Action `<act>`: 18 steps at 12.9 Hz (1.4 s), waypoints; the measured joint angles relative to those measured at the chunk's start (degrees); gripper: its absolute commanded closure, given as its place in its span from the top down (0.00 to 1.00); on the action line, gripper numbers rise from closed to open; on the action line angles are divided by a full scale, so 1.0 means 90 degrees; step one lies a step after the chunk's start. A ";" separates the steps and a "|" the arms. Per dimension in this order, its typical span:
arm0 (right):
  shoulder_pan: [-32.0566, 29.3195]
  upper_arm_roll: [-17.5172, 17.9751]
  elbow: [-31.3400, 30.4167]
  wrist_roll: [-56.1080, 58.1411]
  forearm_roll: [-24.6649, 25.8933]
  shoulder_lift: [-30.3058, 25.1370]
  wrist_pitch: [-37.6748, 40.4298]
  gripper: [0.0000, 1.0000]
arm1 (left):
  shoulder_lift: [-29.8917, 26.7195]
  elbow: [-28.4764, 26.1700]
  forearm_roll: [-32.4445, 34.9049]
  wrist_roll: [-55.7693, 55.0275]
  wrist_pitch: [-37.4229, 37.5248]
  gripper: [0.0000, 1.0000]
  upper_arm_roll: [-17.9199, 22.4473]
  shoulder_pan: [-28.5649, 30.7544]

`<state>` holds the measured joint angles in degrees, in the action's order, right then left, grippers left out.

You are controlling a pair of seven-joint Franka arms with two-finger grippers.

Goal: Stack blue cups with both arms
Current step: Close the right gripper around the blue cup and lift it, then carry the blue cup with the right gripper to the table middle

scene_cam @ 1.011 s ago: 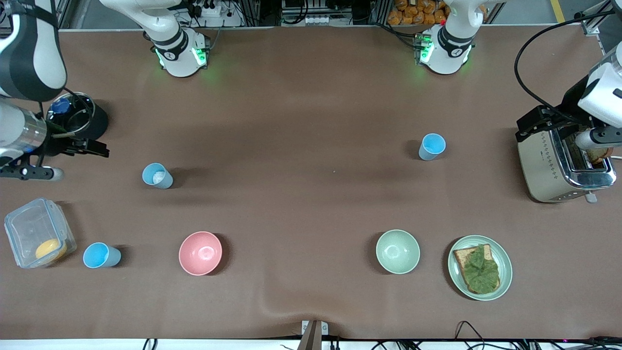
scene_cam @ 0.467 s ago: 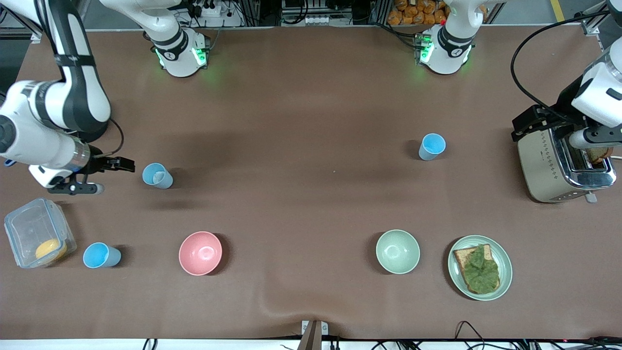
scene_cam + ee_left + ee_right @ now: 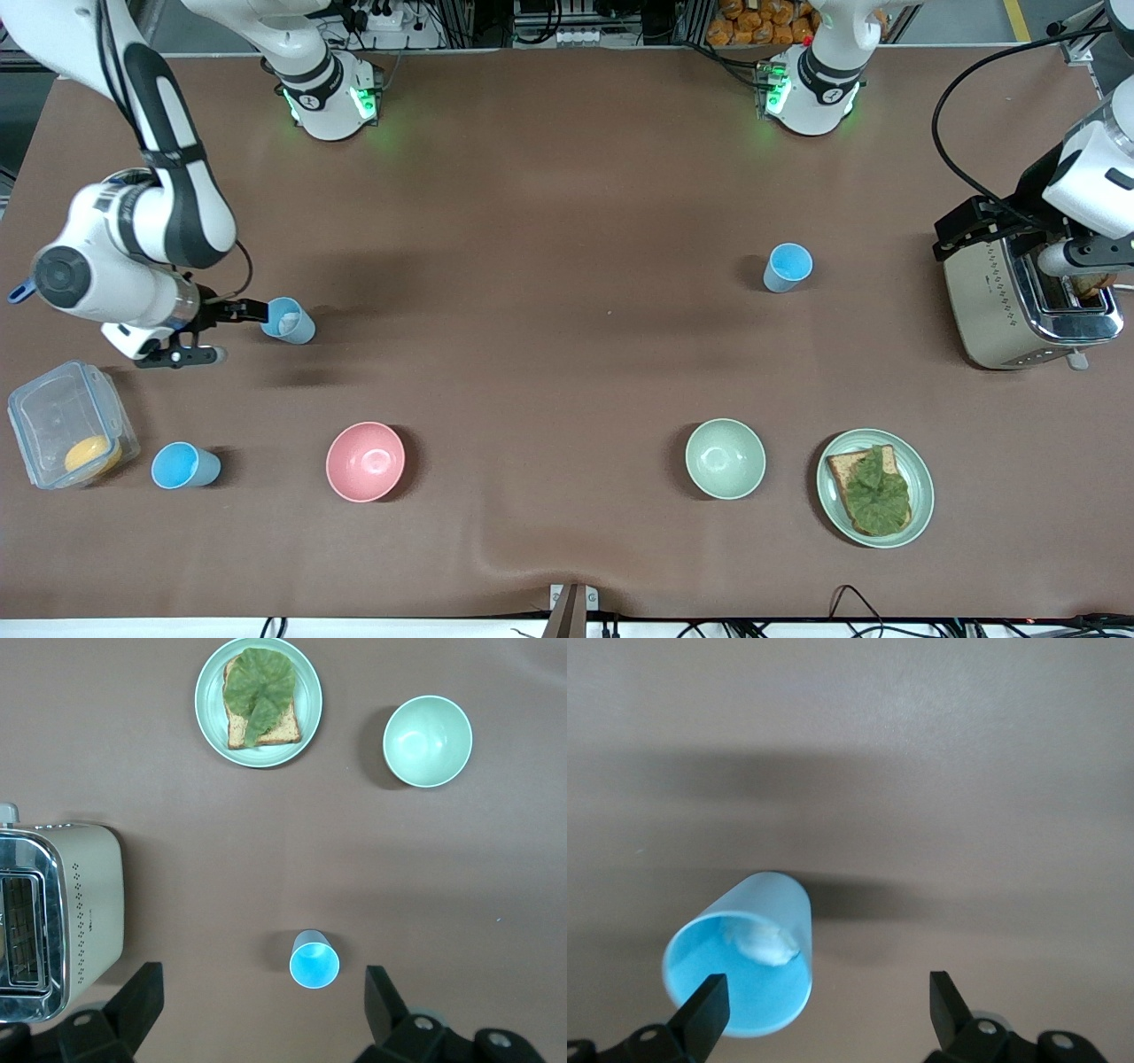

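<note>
Reaching in from its end of the table, the right gripper [image 3: 232, 334] has its fingers [image 3: 700, 1010] spread apart and empty, level with a blue cup [image 3: 287, 320] just beside them; in the right wrist view this cup [image 3: 741, 963] shows a small white lump inside and one finger lies in front of its rim, though contact cannot be judged. The left gripper [image 3: 261, 1014] hangs with its fingers [image 3: 385, 1005] wide apart over the toaster [image 3: 1019, 297] at the left arm's end of the table, holding nothing. In the left wrist view a second blue cup [image 3: 314, 959] stands upright on the brown table [image 3: 567, 177], beside the toaster [image 3: 58, 917]. In the front view that cup [image 3: 787, 267] sits well apart from the first one. A third blue cup [image 3: 182, 465] stands nearer the front camera, between a clear lidded container [image 3: 69, 434] holding something yellow and a pink bowl [image 3: 365, 461]. A pale green bowl [image 3: 725, 458] lies toward the left arm's end, just beside a green plate [image 3: 917, 461] bearing toast topped with a lettuce leaf [image 3: 875, 492]. All three cups stand separately, none stacked.
</note>
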<state>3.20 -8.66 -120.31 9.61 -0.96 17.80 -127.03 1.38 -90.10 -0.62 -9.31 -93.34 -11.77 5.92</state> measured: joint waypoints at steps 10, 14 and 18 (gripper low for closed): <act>0.0001 0.0055 -0.0184 0.0027 0.0000 0.0250 -0.0134 0.00 | 0.0060 0.0000 0.0000 0.0000 0.0000 1.00 0.0010 0.0006; 0.0108 0.0322 0.0064 0.0066 -0.0019 0.0197 0.0115 0.00 | 0.0060 0.0003 0.0000 0.0007 0.0000 1.00 0.0017 0.0013; 0.0298 0.0421 0.0285 0.0057 -0.0038 0.0198 0.0269 0.00 | 0.0060 0.0003 0.0000 0.0010 0.0000 1.00 0.0042 0.0034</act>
<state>5.88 -4.88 -117.74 10.13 -1.31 19.59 -124.62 1.92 -90.07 -0.62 -9.22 -93.34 -11.39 6.22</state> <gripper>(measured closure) 0.965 0.000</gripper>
